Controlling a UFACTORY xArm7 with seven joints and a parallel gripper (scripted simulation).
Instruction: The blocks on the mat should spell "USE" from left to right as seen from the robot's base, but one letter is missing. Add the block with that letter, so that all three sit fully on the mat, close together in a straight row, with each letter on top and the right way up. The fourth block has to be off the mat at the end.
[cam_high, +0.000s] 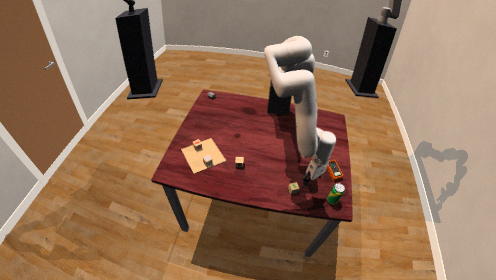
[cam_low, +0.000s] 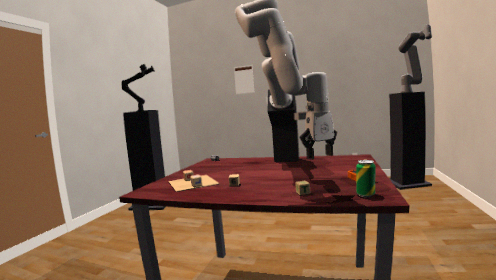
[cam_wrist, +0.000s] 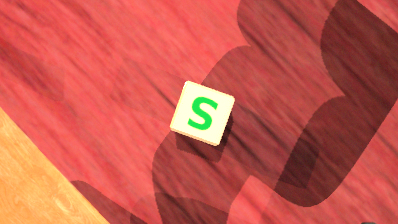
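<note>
Pincer (cam_low: 318, 146) wide open and empty, hanging above the S block (cam_wrist: 202, 113), which sits letter-up on the table (cam_high: 265, 145) near the green can (cam_high: 336, 193), well apart from the mat (cam_high: 202, 155).

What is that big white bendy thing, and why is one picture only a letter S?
The white thing is a robot arm standing on a dark red table. At its end is a gripper, two fingers for pinching things. They are wide open now and hold nothing.

One picture looks down from above, one looks from the side, and the third comes from a little camera by the gripper, looking straight down. That camera sees a block with a green S on top, lying on the table just below.

Also on the table: a tan mat with two blocks on it, another block beside the mat, a green can and an orange thing.
</note>
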